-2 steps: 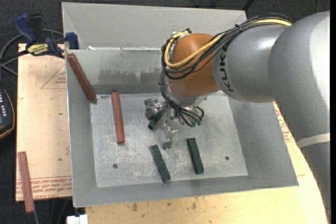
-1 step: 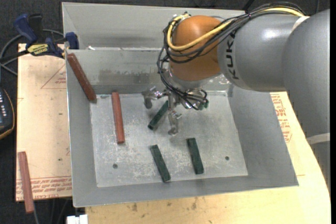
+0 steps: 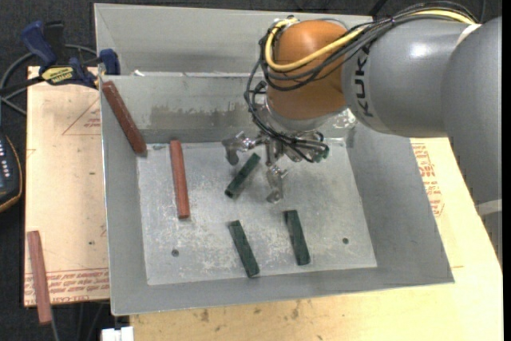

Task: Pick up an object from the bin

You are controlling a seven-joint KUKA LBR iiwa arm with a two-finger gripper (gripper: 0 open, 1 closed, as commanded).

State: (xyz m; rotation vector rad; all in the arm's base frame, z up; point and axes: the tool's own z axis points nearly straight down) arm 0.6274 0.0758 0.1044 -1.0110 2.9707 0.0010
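My gripper (image 3: 255, 165) hangs under the orange wrist cover, low over the middle of the bin. Its two metal fingers stand apart, one at the upper left (image 3: 235, 148) and one at the lower right (image 3: 275, 184). A short dark green bar (image 3: 241, 176) lies tilted on the bin floor, its upper end reaching in between the fingers. The fingers do not press on it. A red-brown bar (image 3: 180, 178) lies lengthwise to the left of the gripper.
Two more dark green bars (image 3: 243, 248) (image 3: 296, 236) lie near the front of the bin. A longer red-brown bar (image 3: 124, 118) leans against the left wall at the back. The arm covers the bin's back right corner.
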